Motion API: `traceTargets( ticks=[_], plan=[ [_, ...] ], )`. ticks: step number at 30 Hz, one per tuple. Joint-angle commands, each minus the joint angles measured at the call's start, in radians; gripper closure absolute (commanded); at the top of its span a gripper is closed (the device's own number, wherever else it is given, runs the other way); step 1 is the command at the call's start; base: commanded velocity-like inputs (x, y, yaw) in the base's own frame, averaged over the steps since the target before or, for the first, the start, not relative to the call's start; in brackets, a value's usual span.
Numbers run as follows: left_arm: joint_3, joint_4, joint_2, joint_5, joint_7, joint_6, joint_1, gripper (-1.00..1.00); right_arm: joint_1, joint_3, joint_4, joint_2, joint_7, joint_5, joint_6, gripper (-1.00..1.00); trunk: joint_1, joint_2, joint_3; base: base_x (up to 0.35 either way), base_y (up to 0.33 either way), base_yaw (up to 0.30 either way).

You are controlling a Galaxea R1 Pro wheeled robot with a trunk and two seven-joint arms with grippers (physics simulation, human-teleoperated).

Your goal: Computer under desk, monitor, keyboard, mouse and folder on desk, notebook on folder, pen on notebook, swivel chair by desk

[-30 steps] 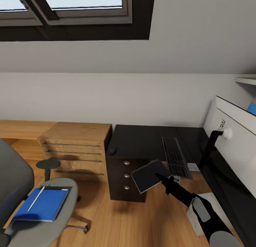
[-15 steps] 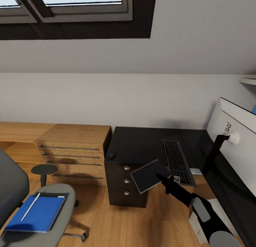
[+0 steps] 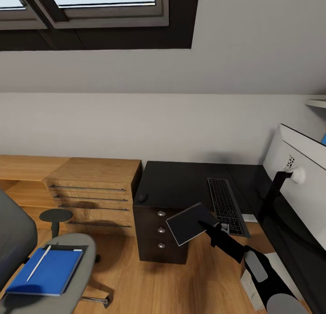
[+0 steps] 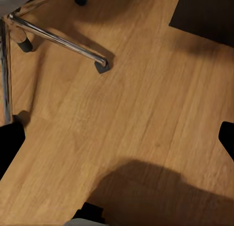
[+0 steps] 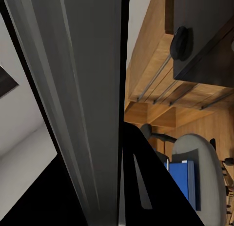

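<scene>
The monitor (image 3: 301,169) (white back showing) is cut off.

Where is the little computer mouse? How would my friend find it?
Find the desk with the shiny black top, beside the wooden drawers. Look at its near left corner, just above the black drawer unit. The mouse is the small black oval bump sitting there alone, far tinier than the long grey keyboard further right.

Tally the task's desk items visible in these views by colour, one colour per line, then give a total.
Black: 1, the mouse
Dark grey: 2, the keyboard and the notebook in the right gripper
Blue: 1, the folder
Pale: 1, the pen
White-backed: 1, the monitor
Total: 6
</scene>
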Motion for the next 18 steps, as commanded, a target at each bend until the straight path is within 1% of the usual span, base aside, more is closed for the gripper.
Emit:
traceTargets(
  ticks=[1, 4, 5, 8, 13, 18],
  plan=[
    [0.005, 0.012, 0.000, -0.003, 0.001, -0.021, -0.001, -1.00, -0.001, -0.002, 0.000, 0.000, 0.002, -0.002, 0.005, 1.00, 0.000, -0.001, -0.001, 0.000, 0.000, 0.000],
    [0.005, 0.039, 0.000, -0.004, -0.002, -0.083, 0.000, -1.00, -0.001, -0.002, 0.000, 0.000, 0.002, -0.002, 0.005, 1.00, 0.000, -0.001, -0.001, 0.000, 0.000, 0.000],
    [0.005, 0.050, 0.000, -0.004, -0.003, -0.118, 0.000, -1.00, -0.001, -0.002, 0.000, 0.000, 0.002, -0.002, 0.005, 1.00, 0.000, -0.001, -0.001, 0.000, 0.000, 0.000],
    [0.005, 0.061, 0.003, -0.004, -0.006, -0.156, 0.000, -1.00, -0.001, -0.002, 0.000, -0.001, 0.002, -0.001, 0.005, 1.00, 0.000, -0.001, -0.001, 0.000, 0.000, 0.000],
    [0.005, 0.067, 0.010, -0.004, -0.017, -0.181, 0.001, -1.00, -0.001, -0.002, 0.000, -0.001, 0.002, -0.001, 0.005, 1.00, 0.000, -0.001, -0.001, 0.000, 0.000, 0.000],
    [0.005, 0.068, 0.011, -0.004, -0.019, -0.204, 0.001, -1.00, -0.001, -0.002, 0.000, -0.001, 0.002, -0.001, 0.004, 1.00, 0.000, -0.001, -0.001, 0.000, 0.000, 0.000]
  ],
)
